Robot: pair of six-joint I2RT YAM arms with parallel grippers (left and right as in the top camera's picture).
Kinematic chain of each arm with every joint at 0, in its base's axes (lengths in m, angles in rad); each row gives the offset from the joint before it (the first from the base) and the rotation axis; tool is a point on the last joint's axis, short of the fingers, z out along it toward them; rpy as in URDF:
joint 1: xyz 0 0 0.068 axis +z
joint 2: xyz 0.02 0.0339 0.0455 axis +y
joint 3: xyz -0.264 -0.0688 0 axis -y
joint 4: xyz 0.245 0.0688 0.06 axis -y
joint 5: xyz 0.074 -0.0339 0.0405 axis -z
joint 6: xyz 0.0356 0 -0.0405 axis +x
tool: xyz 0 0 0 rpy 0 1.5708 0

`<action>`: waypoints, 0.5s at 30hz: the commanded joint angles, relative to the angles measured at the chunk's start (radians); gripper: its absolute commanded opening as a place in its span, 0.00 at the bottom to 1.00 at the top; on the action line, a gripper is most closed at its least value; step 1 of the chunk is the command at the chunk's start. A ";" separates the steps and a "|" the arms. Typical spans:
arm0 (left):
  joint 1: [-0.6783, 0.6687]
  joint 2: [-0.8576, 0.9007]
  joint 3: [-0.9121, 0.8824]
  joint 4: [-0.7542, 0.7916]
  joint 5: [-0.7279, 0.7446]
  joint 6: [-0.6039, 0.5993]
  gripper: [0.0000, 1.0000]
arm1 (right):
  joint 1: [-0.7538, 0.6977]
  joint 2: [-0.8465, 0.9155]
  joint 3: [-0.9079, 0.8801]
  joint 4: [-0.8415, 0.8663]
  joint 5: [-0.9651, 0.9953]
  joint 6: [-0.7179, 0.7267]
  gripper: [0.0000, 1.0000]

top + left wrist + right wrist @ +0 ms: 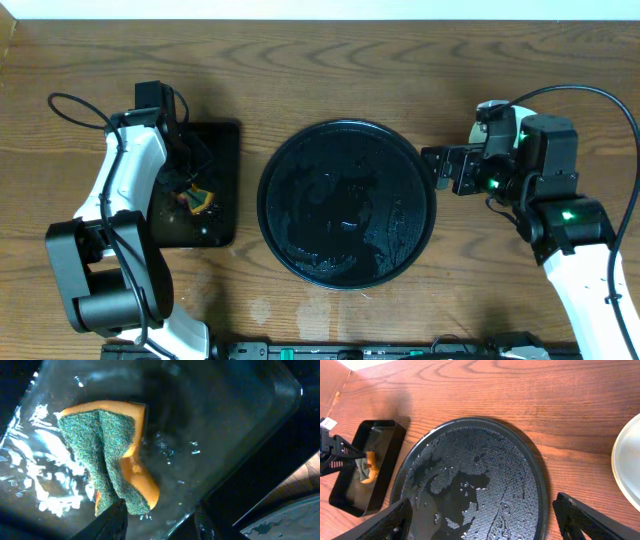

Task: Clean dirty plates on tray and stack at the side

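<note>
Large round glossy black tray (347, 205) sits mid-table, wet with droplets; edge of a pale round plate (629, 460) shows on the wood to its right, stacked or single I cannot tell. Right gripper (436, 168) at the tray's right rim, fingers spread, empty; left gripper (157, 517) over the small rectangular black tray (222, 148), jaws apart, with the green-and-orange sponge (107, 455) lying released.

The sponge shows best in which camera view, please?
Left wrist: the sponge lies left of centre, green scouring face and orange body clear. Overhead shows a small, half-hidden bit; right wrist shows it small but recognisable.
</note>
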 commanded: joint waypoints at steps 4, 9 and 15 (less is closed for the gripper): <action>0.003 -0.067 0.073 -0.076 0.009 0.028 0.45 | 0.010 -0.089 0.000 -0.008 0.014 -0.011 0.91; 0.002 -0.217 0.144 -0.188 0.010 0.027 0.45 | 0.011 -0.203 0.000 -0.017 0.014 -0.011 0.90; 0.002 -0.438 0.145 -0.235 0.009 0.027 0.67 | 0.010 -0.359 0.000 -0.148 0.016 -0.050 0.90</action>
